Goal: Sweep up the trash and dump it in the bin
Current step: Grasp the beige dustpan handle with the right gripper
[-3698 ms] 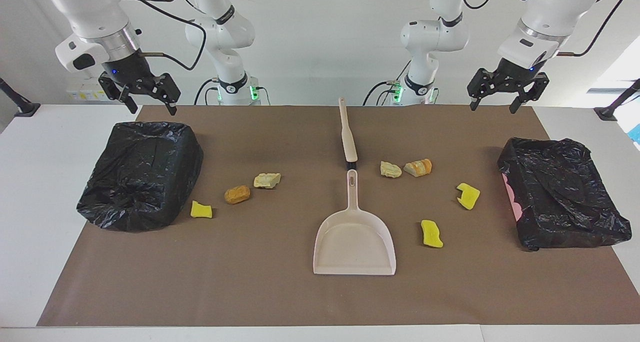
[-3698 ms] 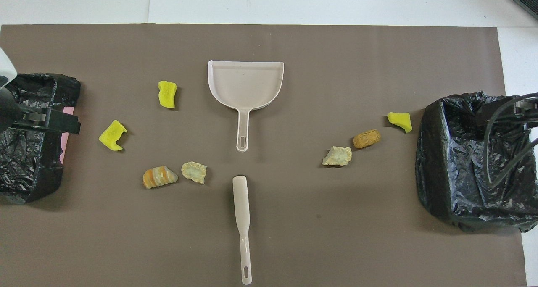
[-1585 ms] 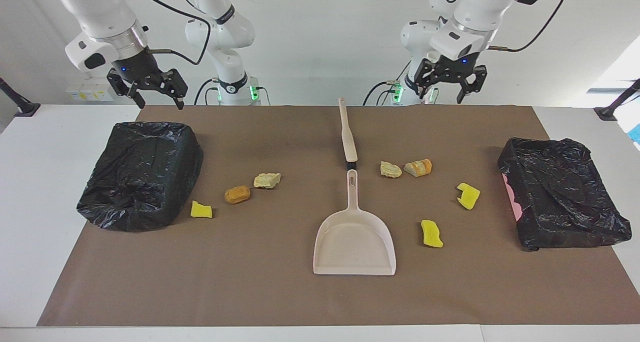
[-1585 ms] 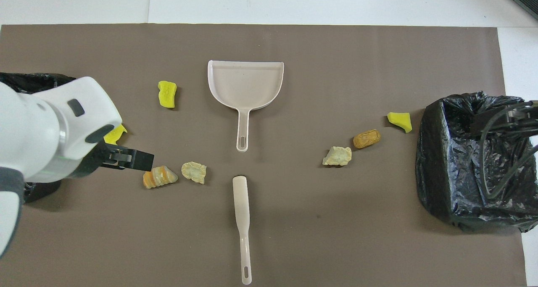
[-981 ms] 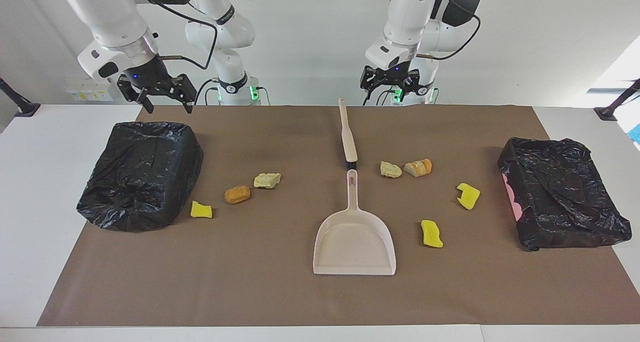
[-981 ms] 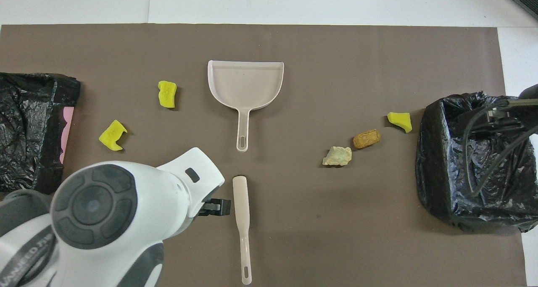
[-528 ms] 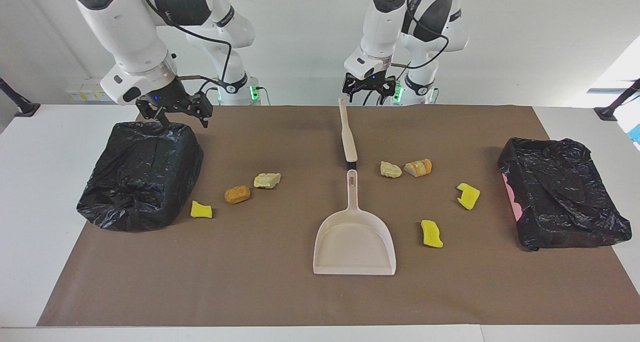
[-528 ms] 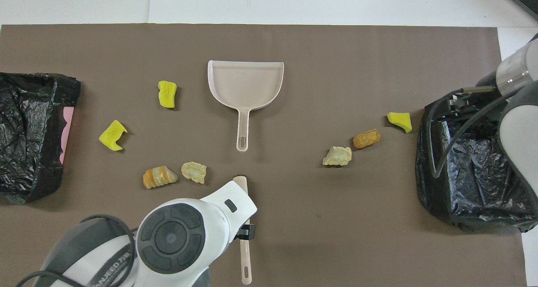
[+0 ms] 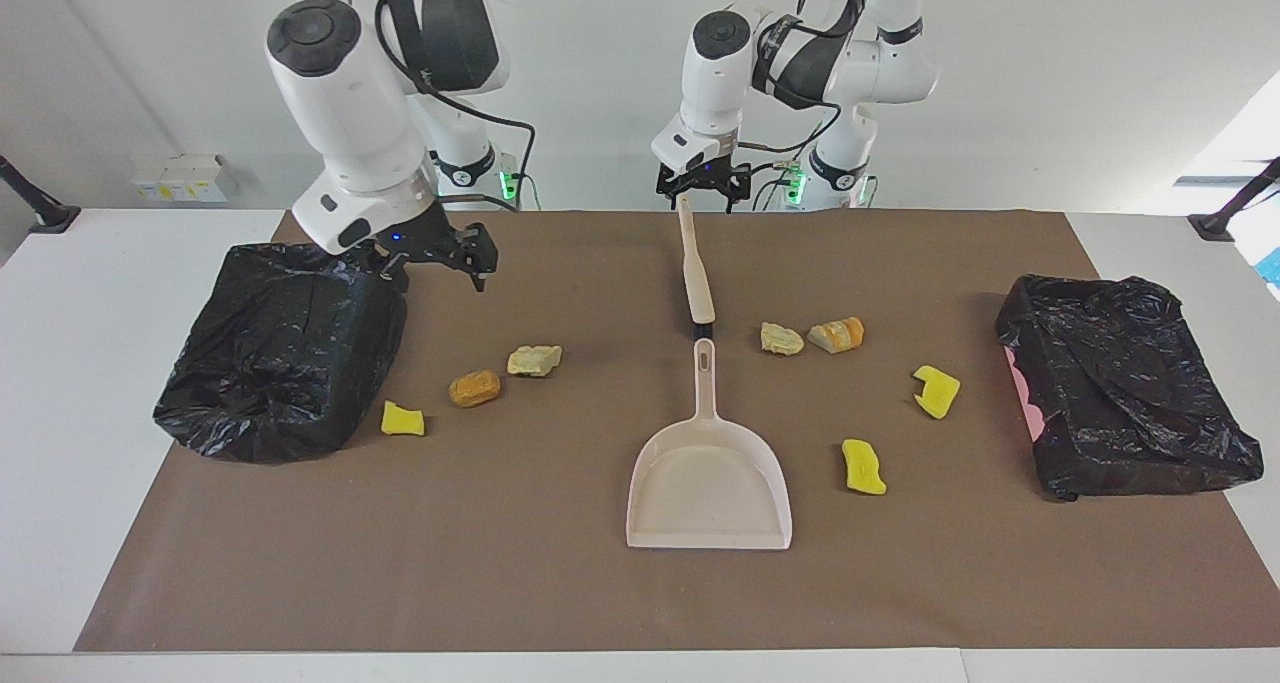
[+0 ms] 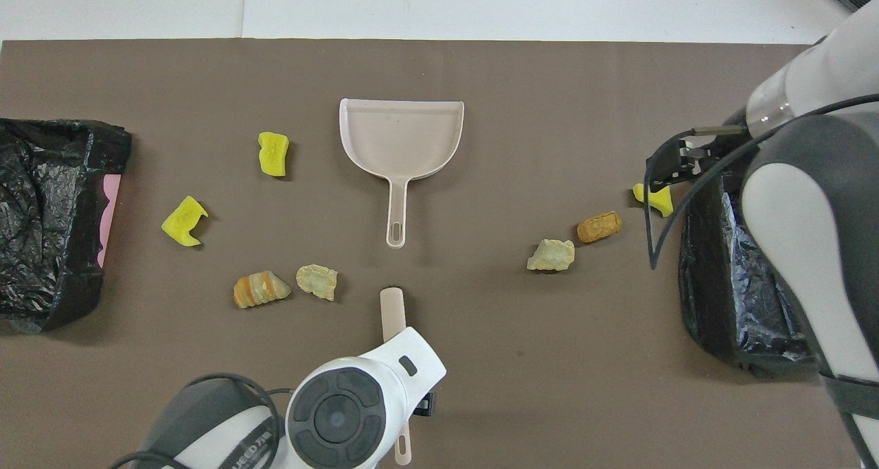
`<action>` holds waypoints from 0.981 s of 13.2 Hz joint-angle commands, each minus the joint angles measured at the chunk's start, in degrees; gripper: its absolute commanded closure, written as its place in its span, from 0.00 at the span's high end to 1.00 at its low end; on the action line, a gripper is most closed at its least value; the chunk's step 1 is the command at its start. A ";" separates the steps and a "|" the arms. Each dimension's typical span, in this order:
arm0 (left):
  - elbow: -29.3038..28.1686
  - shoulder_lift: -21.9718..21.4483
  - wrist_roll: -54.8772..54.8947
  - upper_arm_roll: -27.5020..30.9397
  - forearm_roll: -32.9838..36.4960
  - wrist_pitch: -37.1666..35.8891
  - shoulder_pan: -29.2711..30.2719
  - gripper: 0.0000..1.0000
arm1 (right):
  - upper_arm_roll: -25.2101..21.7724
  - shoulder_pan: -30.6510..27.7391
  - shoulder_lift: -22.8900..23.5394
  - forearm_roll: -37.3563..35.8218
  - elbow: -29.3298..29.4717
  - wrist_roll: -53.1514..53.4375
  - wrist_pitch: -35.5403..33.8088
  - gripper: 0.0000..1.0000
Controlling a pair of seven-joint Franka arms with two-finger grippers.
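Trash (image 9: 475, 388), yellow sponge bits and tan bread-like chunks, lies scattered; left gripper (image 9: 703, 181) and right gripper (image 9: 440, 253) both gape.

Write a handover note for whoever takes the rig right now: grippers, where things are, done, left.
Left gripper: open, over the brush handle's end, nothing held.
Right gripper: open, empty, in the air beside the bin at the right arm's end.
Dustpan: flat mid-table, untouched.
Trash: seven scraps on the mat, three by that bin, e.g. the orange chunk; four toward the second bin, e.g. the yellow sponge piece.
Done: nothing swept.
Left: grasp brush and dustpan, sweep all scraps, dump.
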 commanded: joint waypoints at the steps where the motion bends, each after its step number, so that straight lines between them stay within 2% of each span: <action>1: -4.56 -1.75 -0.34 -0.47 -3.22 4.26 -1.19 1.00 | 0.11 4.08 3.87 0.78 2.00 8.11 4.33 1.00; 2: -5.44 -1.31 -0.34 -0.47 -3.58 5.50 -1.28 1.00 | 0.29 4.96 4.74 0.87 1.91 10.05 6.45 1.00; 5: -6.50 1.05 -0.34 -0.56 -4.46 8.05 -1.55 0.86 | 0.46 7.78 7.65 1.22 2.00 14.89 11.72 1.00; 7: -6.94 1.24 -0.08 -0.56 -4.63 8.14 -1.46 0.82 | 0.55 8.05 10.54 3.40 3.75 17.18 14.72 1.00; 9: -7.12 1.24 0.36 -0.56 -4.64 7.97 -1.37 0.64 | 0.47 10.67 15.01 3.86 8.22 21.21 15.52 1.00; 13: -7.38 1.24 0.54 -0.56 -6.39 8.14 -1.55 0.62 | -0.15 14.81 20.91 0.18 8.50 26.84 21.75 1.00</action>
